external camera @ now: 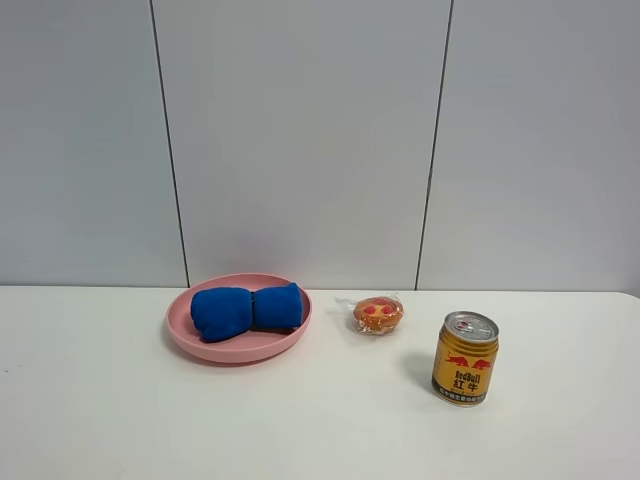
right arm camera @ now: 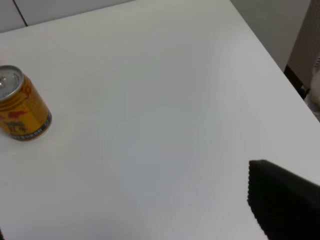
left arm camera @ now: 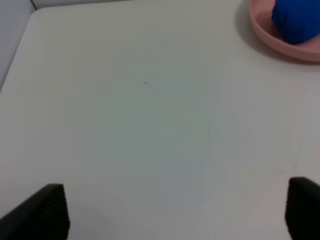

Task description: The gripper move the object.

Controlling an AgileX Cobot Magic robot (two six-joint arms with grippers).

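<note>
A rolled blue towel (external camera: 246, 309) lies on a pink plate (external camera: 190, 335) at the table's back left. A small wrapped cake (external camera: 378, 314) sits to the right of the plate. A gold Red Bull can (external camera: 465, 358) stands upright further right and nearer the front. Neither gripper shows in the exterior high view. In the left wrist view my left gripper (left arm camera: 175, 210) is open and empty over bare table, with the plate (left arm camera: 265, 32) and the towel (left arm camera: 297, 20) at the frame's corner, well away from it. My right gripper (right arm camera: 127, 200) is open and empty, with the can (right arm camera: 21, 107) well off to its side.
The white table's right edge (right arm camera: 270, 60) runs close to the right gripper, with a grey surface beyond it. The table's left edge and corner (left arm camera: 22, 40) show in the left wrist view. A grey panelled wall (external camera: 300, 140) stands behind the table.
</note>
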